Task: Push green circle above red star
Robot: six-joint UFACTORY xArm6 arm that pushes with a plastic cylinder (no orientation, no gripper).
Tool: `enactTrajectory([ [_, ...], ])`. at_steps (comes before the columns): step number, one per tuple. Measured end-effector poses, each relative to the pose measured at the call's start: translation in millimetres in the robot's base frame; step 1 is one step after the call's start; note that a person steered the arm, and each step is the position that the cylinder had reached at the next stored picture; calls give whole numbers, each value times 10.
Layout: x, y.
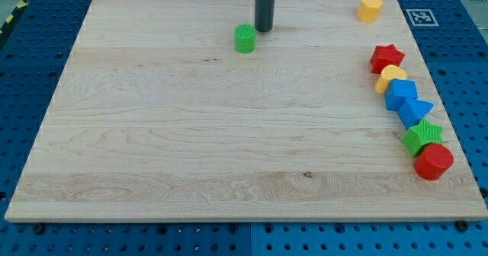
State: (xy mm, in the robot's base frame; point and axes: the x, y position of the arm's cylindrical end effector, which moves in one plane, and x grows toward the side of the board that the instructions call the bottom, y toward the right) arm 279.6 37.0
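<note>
The green circle (245, 39) lies near the view's top, a little left of centre. The red star (386, 57) sits at the view's right, at the head of a line of blocks. My tip (264, 30) stands just to the right of the green circle and slightly above it, close to it or touching it. The red star is far to the right of both.
A yellow hexagon (370, 8) sits near the board's top right corner. Below the red star a line runs down the right edge: a yellow block (390, 78), a blue block (400, 94), a blue triangle (415, 110), a green star (422, 137), a red block (433, 162).
</note>
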Motion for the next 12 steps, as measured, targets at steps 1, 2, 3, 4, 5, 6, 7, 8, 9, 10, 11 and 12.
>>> enactTrajectory([
  [1, 0, -395],
  [2, 1, -1072],
  [3, 353, -1073],
  [4, 645, -593],
  [5, 524, -2],
  [6, 476, -4],
  [7, 476, -533],
  [8, 425, -1086],
  [9, 97, -1067],
  [10, 98, -380],
  [11, 253, 456],
  [12, 290, 1010],
])
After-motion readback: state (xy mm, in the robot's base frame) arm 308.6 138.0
